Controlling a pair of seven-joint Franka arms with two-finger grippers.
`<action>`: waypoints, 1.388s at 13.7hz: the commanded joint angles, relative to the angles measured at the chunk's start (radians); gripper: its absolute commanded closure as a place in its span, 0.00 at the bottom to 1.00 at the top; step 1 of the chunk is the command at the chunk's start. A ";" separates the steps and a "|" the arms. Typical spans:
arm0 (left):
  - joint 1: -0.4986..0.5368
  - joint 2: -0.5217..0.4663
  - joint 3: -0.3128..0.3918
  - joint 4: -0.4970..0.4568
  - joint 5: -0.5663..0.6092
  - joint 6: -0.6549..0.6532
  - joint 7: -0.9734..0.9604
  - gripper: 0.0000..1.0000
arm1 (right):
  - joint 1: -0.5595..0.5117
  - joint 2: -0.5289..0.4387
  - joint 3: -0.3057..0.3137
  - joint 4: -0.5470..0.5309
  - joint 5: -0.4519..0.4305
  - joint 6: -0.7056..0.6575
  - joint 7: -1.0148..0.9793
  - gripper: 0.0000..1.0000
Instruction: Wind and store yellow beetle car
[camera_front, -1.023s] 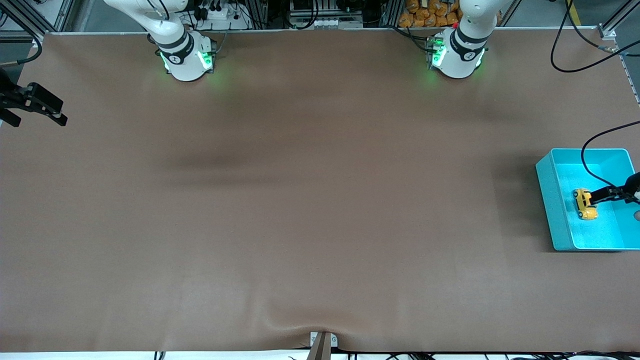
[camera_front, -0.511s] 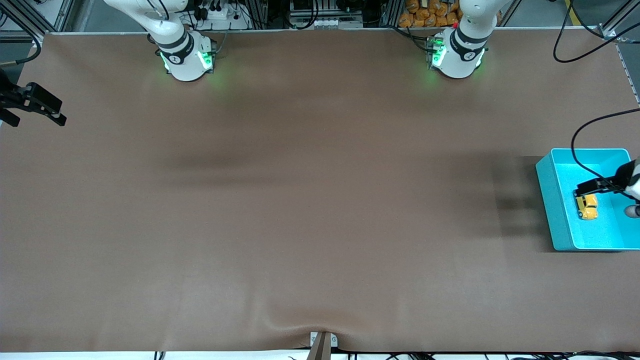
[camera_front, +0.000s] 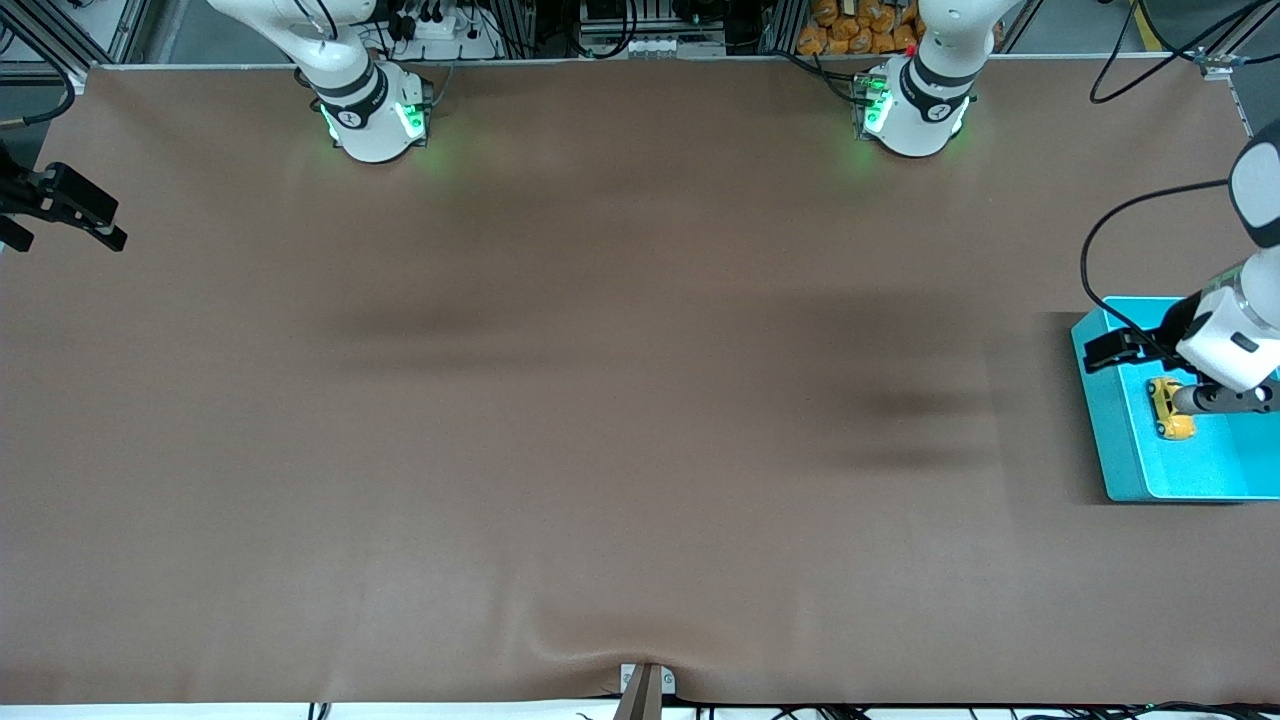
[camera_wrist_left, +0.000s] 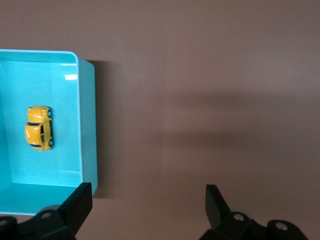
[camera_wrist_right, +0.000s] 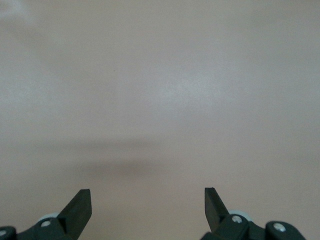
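Yellow beetle car inside cyan bin

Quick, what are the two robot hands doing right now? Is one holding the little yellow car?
Left gripper: open, empty, above the cyan bin; the yellow beetle car lies inside.
Right gripper: open, empty, waiting at its table end.

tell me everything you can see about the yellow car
The yellow car is a tiny rounded beetle-shaped toy, glossy like plastic or painted metal, with dark windows and small dark wheels. It lies on the floor of the cyan bin, near one wall but not touching it. No gripper touches it; the left gripper hangs open above the bin's edge.
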 joint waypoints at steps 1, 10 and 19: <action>-0.074 -0.060 0.049 0.001 -0.040 -0.066 -0.012 0.00 | -0.008 0.013 0.005 0.026 0.000 -0.016 0.015 0.00; -0.612 -0.138 0.584 0.114 -0.106 -0.250 -0.008 0.00 | -0.002 0.036 0.006 0.037 0.007 -0.014 0.005 0.00; -0.649 -0.235 0.576 0.163 -0.158 -0.373 -0.080 0.00 | -0.005 0.038 0.006 0.038 0.009 -0.013 0.006 0.00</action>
